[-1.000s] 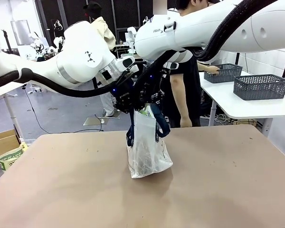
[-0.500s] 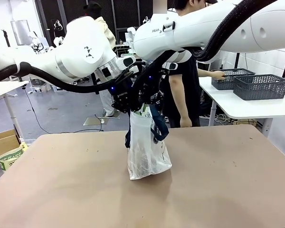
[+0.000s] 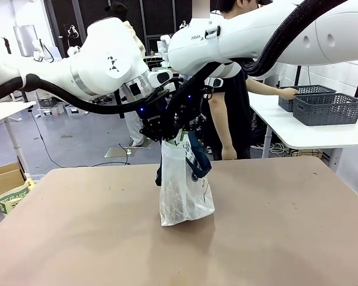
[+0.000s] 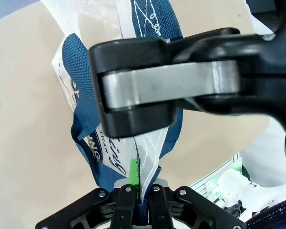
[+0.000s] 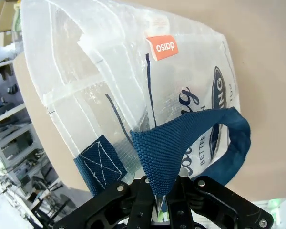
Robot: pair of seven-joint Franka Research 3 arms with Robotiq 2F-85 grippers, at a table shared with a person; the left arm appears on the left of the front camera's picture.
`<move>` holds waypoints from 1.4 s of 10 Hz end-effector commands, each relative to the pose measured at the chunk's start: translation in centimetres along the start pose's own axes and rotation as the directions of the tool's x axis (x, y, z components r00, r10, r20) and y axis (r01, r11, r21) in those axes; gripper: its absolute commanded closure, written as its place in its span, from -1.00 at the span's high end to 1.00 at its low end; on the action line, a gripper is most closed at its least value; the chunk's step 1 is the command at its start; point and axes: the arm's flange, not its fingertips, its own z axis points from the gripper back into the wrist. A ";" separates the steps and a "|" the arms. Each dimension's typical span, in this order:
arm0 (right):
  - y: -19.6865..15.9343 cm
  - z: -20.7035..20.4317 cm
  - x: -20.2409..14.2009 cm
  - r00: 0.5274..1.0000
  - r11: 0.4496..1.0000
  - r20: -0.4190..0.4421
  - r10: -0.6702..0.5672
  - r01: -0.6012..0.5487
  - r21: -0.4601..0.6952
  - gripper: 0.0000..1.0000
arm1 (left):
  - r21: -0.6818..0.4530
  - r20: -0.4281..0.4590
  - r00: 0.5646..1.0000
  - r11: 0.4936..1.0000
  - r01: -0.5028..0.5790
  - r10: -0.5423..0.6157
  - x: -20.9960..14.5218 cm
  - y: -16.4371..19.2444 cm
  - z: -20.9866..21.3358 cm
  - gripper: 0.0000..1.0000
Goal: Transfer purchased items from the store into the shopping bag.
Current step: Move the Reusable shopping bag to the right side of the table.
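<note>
The shopping bag point(image 3: 185, 193) stands upright on the brown table, translucent white with navy strap handles and blue lettering. Both grippers meet at its top. In the left wrist view, my left gripper point(image 4: 139, 188) is shut on the bag's white plastic rim point(image 4: 150, 152) beside a navy handle point(image 4: 93, 138). In front of it looms the black right gripper point(image 4: 171, 90). My right gripper point(image 5: 161, 191) is shut on the navy strap point(image 5: 181, 138) over the bag's printed side point(image 5: 109, 71). From the front, the left gripper point(image 3: 165, 136) and right gripper point(image 3: 188, 130) hold the bag's mouth. What the bag contains is hidden.
On a white side table point(image 3: 310, 134) at the back right sit two dark grey openwork baskets point(image 3: 328, 108). I cannot tell which is the store. A person reaches a hand point(image 3: 285, 93) to the farther basket point(image 3: 304, 94). A cardboard box point(image 3: 3, 179) stands at the table's left.
My left gripper has closed on the bag's rim. The bag has shifted slightly left. The person has slid the farther basket to the right along the side table.
</note>
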 end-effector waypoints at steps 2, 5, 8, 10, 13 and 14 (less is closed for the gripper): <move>-2.2 0.5 0.4 0.998 0.994 -0.027 0.059 -0.056 0.094 -0.64 | -0.011 -0.005 1.000 1.000 -0.005 0.005 -0.1 0.2 0.0 -1.00; -3.3 1.6 -0.2 0.998 0.990 -0.008 0.069 -0.068 0.124 0.55 | -0.011 -0.005 1.000 1.000 -0.005 0.005 -0.1 0.2 0.0 -1.00; -5.1 3.1 -1.2 0.997 0.984 0.029 0.072 -0.076 0.163 1.00 | -0.011 -0.005 1.000 1.000 -0.005 0.005 -0.1 0.2 0.0 -1.00; -6.4 4.5 -1.9 0.994 0.984 0.044 0.096 -0.102 0.148 1.00 | -0.011 -0.005 1.000 1.000 -0.005 0.005 -0.1 0.2 0.0 -1.00; -9.6 7.8 -3.8 0.968 0.966 0.025 0.251 -0.252 0.062 1.00 | -0.011 -0.005 1.000 1.000 -0.005 0.005 -0.1 0.2 0.0 -1.00; -11.5 9.2 -4.4 0.930 0.929 0.023 0.367 -0.368 0.039 1.00 | -0.011 -0.005 1.000 1.000 -0.005 0.005 -0.1 0.2 0.0 -1.00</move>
